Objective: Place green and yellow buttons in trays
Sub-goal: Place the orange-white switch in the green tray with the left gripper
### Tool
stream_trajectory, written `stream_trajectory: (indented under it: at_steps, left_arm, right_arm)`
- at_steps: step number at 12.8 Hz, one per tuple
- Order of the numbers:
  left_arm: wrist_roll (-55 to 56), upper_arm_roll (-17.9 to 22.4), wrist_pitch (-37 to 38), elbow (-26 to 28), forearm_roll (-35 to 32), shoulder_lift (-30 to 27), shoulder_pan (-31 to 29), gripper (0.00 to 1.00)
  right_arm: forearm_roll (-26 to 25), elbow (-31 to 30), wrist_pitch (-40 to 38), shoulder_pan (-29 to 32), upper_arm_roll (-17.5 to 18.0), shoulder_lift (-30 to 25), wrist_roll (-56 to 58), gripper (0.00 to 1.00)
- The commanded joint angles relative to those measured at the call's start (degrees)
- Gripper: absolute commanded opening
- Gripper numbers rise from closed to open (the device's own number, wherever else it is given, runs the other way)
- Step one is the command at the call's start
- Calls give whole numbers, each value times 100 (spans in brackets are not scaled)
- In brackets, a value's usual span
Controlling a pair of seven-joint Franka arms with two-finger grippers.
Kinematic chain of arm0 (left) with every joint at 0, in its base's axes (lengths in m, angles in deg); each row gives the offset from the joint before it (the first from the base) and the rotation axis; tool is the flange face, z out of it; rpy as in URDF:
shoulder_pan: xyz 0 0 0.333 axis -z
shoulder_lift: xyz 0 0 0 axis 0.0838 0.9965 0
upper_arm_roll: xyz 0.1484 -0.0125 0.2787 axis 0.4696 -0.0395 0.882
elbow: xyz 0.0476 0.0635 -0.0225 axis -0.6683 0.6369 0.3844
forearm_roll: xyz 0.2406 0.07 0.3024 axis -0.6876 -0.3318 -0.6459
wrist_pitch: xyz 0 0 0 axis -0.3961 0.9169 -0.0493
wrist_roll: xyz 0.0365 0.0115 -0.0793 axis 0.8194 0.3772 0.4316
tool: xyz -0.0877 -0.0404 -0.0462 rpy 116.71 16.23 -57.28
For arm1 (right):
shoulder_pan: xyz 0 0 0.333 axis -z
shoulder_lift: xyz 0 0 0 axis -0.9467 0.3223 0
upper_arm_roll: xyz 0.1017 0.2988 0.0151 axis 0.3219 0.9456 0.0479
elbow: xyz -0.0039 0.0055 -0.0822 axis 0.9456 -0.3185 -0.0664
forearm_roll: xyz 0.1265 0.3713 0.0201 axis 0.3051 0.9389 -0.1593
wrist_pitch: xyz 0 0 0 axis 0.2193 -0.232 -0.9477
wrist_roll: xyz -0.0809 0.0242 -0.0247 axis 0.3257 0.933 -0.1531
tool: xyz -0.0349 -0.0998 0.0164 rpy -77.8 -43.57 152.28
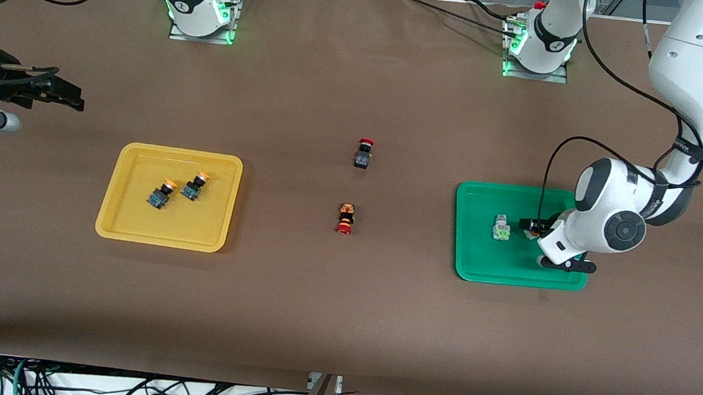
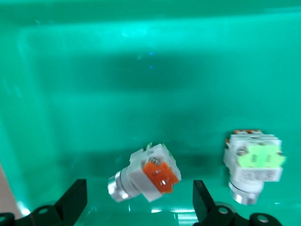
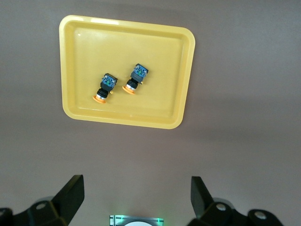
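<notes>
Left end effector [image 2: 136, 201] sits low inside the green tray [image 1: 479, 266], toward the left arm's end of the frame. Its fingers [image 2: 70, 200] are spread wide, gripping nothing. We judge it has let go, as the orange-block button [image 2: 146, 175] lies on its side on the tray floor between them, touching neither. That button's long axis slants across the gap, silvery collar toward one finger, orange block toward the other. Just beside it lies the green-block button [image 2: 254, 165], its axis roughly crosswise to the first.

The yellow tray [image 1: 139, 150] holds both yellow-capped buttons [image 1: 161, 193] [image 1: 195, 186], side by side and parallel, caps slanting toward the top of the frame. Two red-capped buttons [image 1: 363, 153] [image 1: 345, 217] lie mid-frame on the tabletop [image 1: 340, 324].

Right end effector [image 3: 136, 193] waits, spread open, over bare tabletop.
</notes>
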Motion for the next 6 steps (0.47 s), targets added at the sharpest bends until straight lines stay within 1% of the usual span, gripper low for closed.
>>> stream_trajectory:
  at_steps: [1,2,4,5,6]
  left_arm:
    - [-57,-218,1121,-524,-112,-687,47,100]
    - [-57,-385,1700,-989,-112,-819,47,100]
    - [-57,-657,2852,-2200,-59,-882,47,100]
    - [-65,-737,3267,-2693,-42,-882,39,100]
    - [-144,-799,3549,-3029,-42,-890,30,100]
  right_arm:
    - [-88,124,-32,-28,3,33,103,100]
    - [-71,132,-14,-28,-6,25,103,100]
    - [-88,132,-14,-28,3,25,112,100]
    - [-158,132,-23,-55,11,7,112,100]
    - [-376,132,-23,-55,20,7,112,100]
